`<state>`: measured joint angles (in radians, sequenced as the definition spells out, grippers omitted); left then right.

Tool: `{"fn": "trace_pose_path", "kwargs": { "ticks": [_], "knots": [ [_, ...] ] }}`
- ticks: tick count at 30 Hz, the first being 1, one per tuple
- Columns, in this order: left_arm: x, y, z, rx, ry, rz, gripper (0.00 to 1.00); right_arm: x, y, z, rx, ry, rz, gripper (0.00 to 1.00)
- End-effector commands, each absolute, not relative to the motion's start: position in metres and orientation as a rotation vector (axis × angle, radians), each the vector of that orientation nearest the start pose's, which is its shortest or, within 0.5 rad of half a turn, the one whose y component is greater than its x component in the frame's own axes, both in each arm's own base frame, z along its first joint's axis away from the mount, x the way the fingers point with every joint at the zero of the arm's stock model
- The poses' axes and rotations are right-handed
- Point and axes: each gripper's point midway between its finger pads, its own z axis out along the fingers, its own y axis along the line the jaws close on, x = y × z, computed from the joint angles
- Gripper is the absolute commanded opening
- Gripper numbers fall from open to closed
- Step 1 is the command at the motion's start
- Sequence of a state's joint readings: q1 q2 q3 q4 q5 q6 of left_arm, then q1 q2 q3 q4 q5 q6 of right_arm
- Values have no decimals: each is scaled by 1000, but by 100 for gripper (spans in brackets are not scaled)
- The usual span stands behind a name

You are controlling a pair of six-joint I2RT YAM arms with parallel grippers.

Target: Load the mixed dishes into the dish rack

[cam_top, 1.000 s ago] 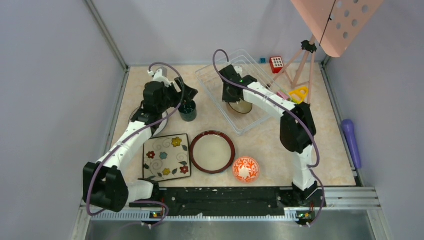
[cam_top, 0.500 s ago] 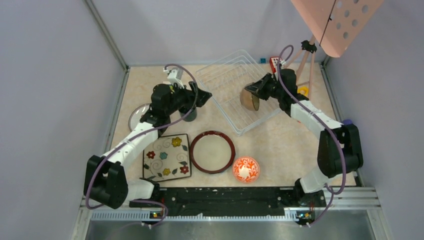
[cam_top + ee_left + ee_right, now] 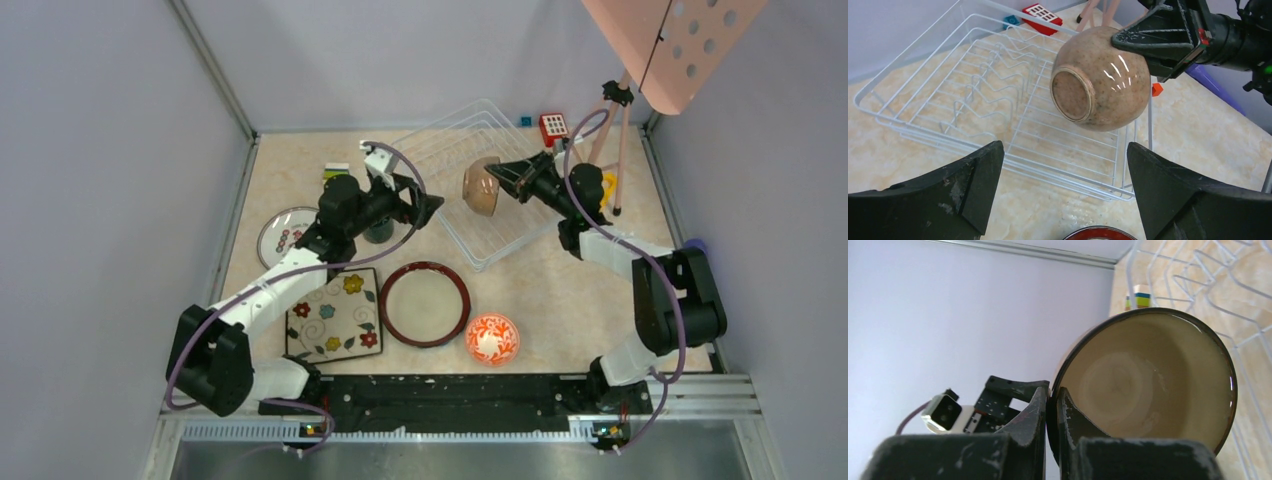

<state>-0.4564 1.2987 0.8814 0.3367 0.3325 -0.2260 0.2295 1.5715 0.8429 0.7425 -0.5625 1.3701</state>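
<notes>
- white red-marked plate (image 3: 285, 233) flat on the table (image 3: 520, 290), far left, just beside the left arm.
- square floral plate (image 3: 333, 314) flat near the front edge, touching or almost touching the red-rimmed cream plate (image 3: 425, 303) on its right.
- small stack of coloured blocks (image 3: 337, 170) at the back, behind the left arm.
- teal mug (image 3: 378, 234) upright, mostly hidden under the left wrist.
- left gripper (image 3: 428, 206) has its jaws spread wide with nothing between them. It hangs just left of the dish rack (image 3: 470, 135) and points at it.
- dish rack sits at an angle at back centre, with no dishes resting in it.
- orange bowl (image 3: 492, 338) upright at the front, right of the red-rimmed plate and apart from it.
- brown bowl (image 3: 1100, 80) is lifted over the rack and tipped on its side, foot toward the left gripper. It does not touch the wires.
- right gripper (image 3: 1052, 405) is pinched closed on the brown bowl's rim, one finger inside and one outside.
- red toy cube (image 3: 553, 128) at the back, right of the rack, beside the tripod (image 3: 612, 120).
</notes>
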Motion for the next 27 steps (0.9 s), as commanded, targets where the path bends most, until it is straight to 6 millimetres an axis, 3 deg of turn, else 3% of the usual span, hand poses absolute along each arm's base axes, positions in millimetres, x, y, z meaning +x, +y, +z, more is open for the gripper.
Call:
{"fn": "trace_pose_path", "kwargs": {
  "ticks": [1, 7, 14, 27],
  "knots": [
    [359, -257, 293, 541, 1468, -728, 98, 381, 215, 355, 345, 1371, 1827, 0],
    [359, -274, 292, 630, 1460, -746, 98, 374, 205, 362, 404, 1321, 1824, 0],
    [345, -295, 288, 775, 1350, -710, 98, 364, 195, 368, 462, 1284, 1819, 0],
    [347, -324, 286, 830, 1265, -663, 98, 353, 189, 377, 506, 1217, 1910, 0]
  ]
}}
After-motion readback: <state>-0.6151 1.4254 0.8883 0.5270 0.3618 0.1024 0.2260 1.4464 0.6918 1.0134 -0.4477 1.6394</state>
